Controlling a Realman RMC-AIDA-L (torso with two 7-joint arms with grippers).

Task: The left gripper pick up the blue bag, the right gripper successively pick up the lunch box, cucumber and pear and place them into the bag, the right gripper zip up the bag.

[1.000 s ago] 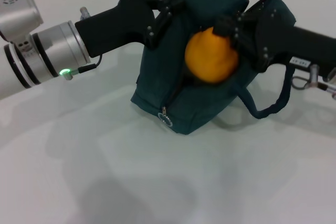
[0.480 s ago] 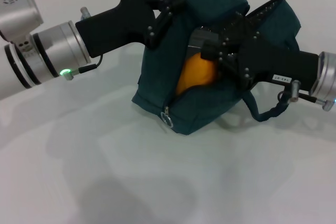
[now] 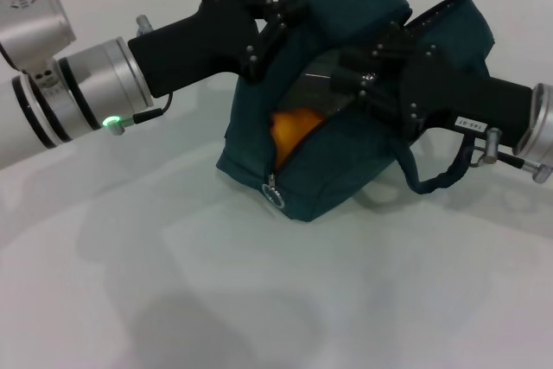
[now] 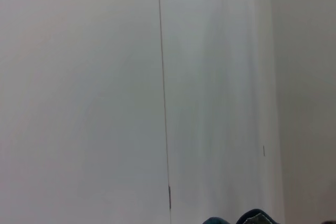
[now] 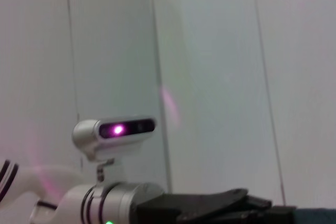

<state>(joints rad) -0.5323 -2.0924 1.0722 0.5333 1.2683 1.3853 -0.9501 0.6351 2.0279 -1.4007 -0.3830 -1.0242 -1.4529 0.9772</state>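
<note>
A second ago I had the pear (image 3: pixel 292 127) out in front of the bag's mouth, whole and plain to see from my head camera. Half a second ago it was halfway through the slit. Now only an orange sliver of it shows low in the gap, so I judge it has dropped into the blue bag (image 3: pixel 346 170) and I have let it go or am about to.

My right gripper (image 3: pixel 350 75) is pushed up against the open zip slit, its tips buried at the edge of the opening where something grey and shiny, perhaps the lunch box (image 3: pixel 315 92), shows just inside. I cannot tell whether its fingers are spread or closed, because the fabric and the claw body hide them.

My left gripper (image 3: pixel 278 13) sits at the top of the bag on my left side, clamped on the handle and the fabric there, holding the bag upright on the table (image 3: pixel 259 300) with its mouth turned toward my right arm. The zip pull (image 3: pixel 271 186) hangs at the low end of the slit, near the table.

The cucumber is nowhere in view, so I take it to be inside. That would leave the zip as the one step not yet done: I judge my right claw must back out of the slit and come down to that ring
</note>
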